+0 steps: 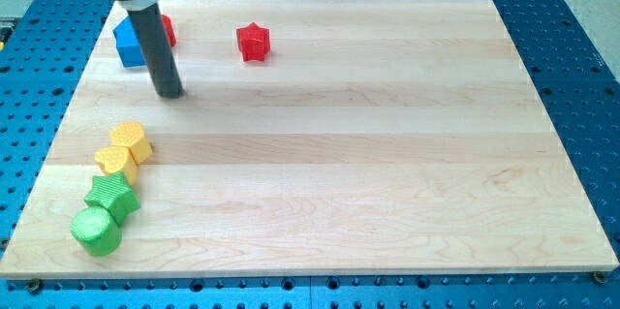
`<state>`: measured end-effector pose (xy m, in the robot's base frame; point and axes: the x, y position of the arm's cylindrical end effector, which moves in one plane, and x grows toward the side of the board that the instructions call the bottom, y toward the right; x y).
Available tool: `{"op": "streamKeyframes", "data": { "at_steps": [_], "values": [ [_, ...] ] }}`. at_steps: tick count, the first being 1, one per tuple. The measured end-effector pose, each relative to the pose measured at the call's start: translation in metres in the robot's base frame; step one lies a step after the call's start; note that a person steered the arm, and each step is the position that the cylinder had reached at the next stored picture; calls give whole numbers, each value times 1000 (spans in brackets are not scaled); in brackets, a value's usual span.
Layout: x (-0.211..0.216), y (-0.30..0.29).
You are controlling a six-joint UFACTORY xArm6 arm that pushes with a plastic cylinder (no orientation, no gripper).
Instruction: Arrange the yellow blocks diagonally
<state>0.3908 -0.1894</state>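
Note:
Two yellow blocks sit near the view's left edge. The yellow hexagon (132, 140) is upper right, and the other yellow block (114, 162) touches it at lower left, so they form a short diagonal. My tip (170, 93) rests on the board above and to the right of the yellow hexagon, apart from it. The rod rises toward the view's top left.
A green star (112, 196) and a green cylinder (96, 231) continue the diagonal line below the yellow blocks. A blue block (130, 43) and a red block (168, 30) sit behind the rod at top left. A red star (253, 42) lies right of them.

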Motion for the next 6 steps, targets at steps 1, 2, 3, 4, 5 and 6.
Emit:
{"op": "streamKeyframes", "data": {
  "at_steps": [1,2,3,4,5,6],
  "values": [
    [17,-64],
    [31,-104],
    [40,-115],
    [69,-110],
    [84,-55],
    [110,-78]
  ]
}}
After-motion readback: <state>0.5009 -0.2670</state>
